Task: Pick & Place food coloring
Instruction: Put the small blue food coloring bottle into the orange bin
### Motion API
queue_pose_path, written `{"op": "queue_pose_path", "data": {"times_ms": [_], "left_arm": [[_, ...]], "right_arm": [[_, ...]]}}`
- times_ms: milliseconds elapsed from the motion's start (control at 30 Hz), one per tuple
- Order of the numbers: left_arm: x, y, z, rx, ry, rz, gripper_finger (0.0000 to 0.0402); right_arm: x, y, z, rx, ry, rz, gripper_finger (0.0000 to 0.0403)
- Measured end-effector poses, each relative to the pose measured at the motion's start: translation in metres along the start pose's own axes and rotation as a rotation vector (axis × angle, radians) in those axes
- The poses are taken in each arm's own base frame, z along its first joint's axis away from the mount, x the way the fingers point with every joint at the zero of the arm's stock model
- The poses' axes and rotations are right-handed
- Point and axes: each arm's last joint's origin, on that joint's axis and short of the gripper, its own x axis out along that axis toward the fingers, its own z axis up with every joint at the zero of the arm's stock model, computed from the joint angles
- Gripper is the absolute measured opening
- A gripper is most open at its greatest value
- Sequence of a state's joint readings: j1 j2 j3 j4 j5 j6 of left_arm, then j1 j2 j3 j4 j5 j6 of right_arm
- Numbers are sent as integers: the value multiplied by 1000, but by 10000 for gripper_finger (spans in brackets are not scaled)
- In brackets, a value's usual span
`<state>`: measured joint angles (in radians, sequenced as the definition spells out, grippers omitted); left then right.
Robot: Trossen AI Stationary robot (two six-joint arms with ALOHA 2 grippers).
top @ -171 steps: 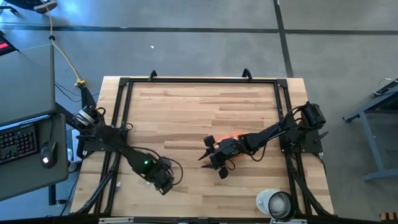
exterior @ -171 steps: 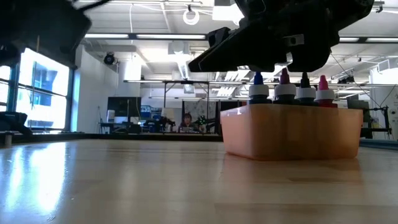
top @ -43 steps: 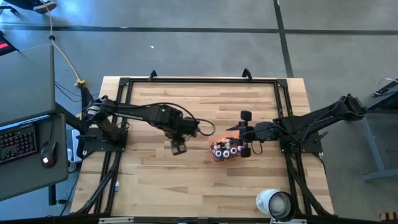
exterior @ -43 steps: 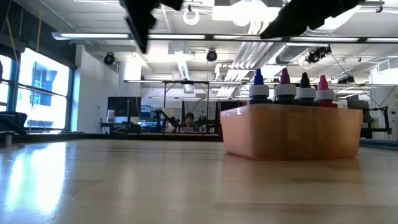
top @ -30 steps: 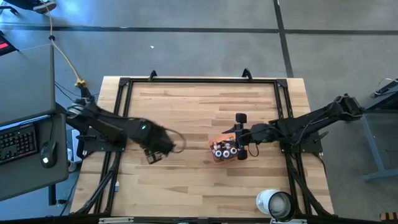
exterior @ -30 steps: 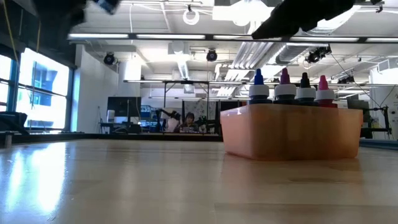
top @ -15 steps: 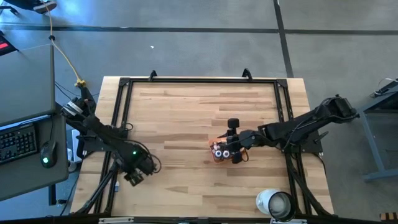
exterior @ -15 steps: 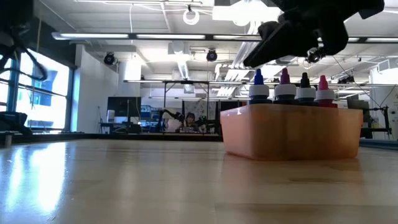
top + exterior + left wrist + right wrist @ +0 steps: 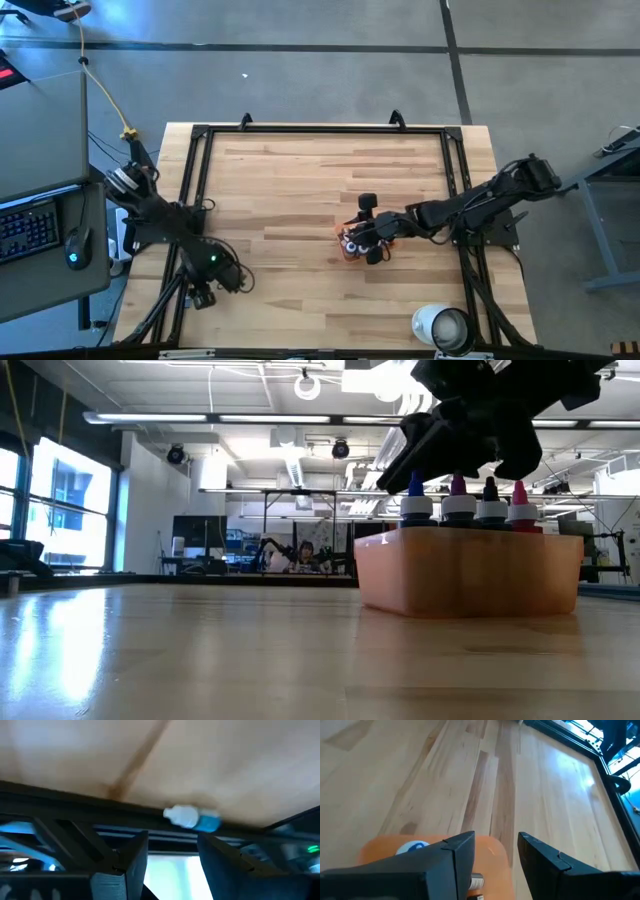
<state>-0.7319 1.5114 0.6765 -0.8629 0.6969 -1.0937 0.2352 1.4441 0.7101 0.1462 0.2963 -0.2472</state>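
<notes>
Several food coloring bottles (image 9: 465, 505), whitish with blue, magenta, dark and pink caps, stand upright in a translucent orange tray (image 9: 470, 572) right of the table's middle (image 9: 352, 247). My right gripper (image 9: 358, 232) hangs open just above them, holding nothing; in its wrist view it (image 9: 496, 839) looks over the tray's rim (image 9: 380, 847) and one blue cap (image 9: 412, 847). My left gripper (image 9: 203, 298) is open at the table's near left corner. A white-capped bottle (image 9: 192, 817) with a blue body lies on its side against the dark frame rail, just beyond the open left gripper (image 9: 172, 840).
A big white round cup (image 9: 443, 328) stands at the near right corner. A black metal frame (image 9: 195, 180) runs around the tabletop. The wooden top between the tray and the left rail is bare boards (image 9: 280, 210).
My left gripper has swung left along the table's near side toward the near left corner, going down and tipping its fingers downward; it stays open. My right gripper has moved a little toward the table's far side over the bottles in the tray, still open.
</notes>
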Motion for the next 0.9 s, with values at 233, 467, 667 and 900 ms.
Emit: {"op": "queue_pose_path", "data": {"times_ms": [233,467,667,900], "left_arm": [[28,-8,-2,41,89,101,169],[30,-15,1,-3,37,119,169],[27,-33,5,31,-73,54,169],[25,-37,13,-3,-105,16,169]], "right_arm": [[1,0,1,-3,-20,22,143],[1,0,2,2,-38,54,143],[1,0,3,5,-50,52,143],[1,0,3,4,-49,53,143]]}}
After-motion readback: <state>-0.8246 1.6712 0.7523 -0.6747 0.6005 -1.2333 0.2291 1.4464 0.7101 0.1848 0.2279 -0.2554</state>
